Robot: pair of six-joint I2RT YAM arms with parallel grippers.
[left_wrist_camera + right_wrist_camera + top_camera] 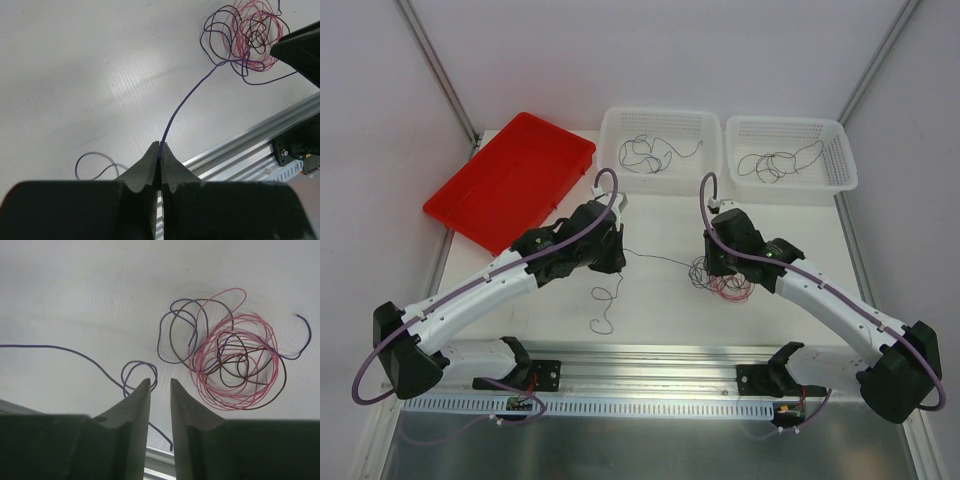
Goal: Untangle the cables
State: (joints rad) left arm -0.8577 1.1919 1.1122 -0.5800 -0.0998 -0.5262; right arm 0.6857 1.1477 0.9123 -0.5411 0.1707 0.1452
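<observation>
**Left gripper** point(160, 146): clamped tight on a single purple cable point(189, 97), which runs in a slack curve from its fingertips across the white counter point(100, 75) to a free end beside the tangle point(235, 365) of pink, purple and dark cables. **Right gripper** point(160, 382): poised just beside the tangle, with a narrow gap between the jaws and nothing gripped. A small purple loop point(140, 371) lies at its fingertips, on the side away from the tangle. A slack tail point(605, 305) lies beyond the left gripper, well apart from the tangle.

Cable tangle point(730, 288) on table point(660, 310), right of centre. Tray point(510, 185) rear left. Two baskets point(660, 113) rear right, cables point(655, 155) inside each.
</observation>
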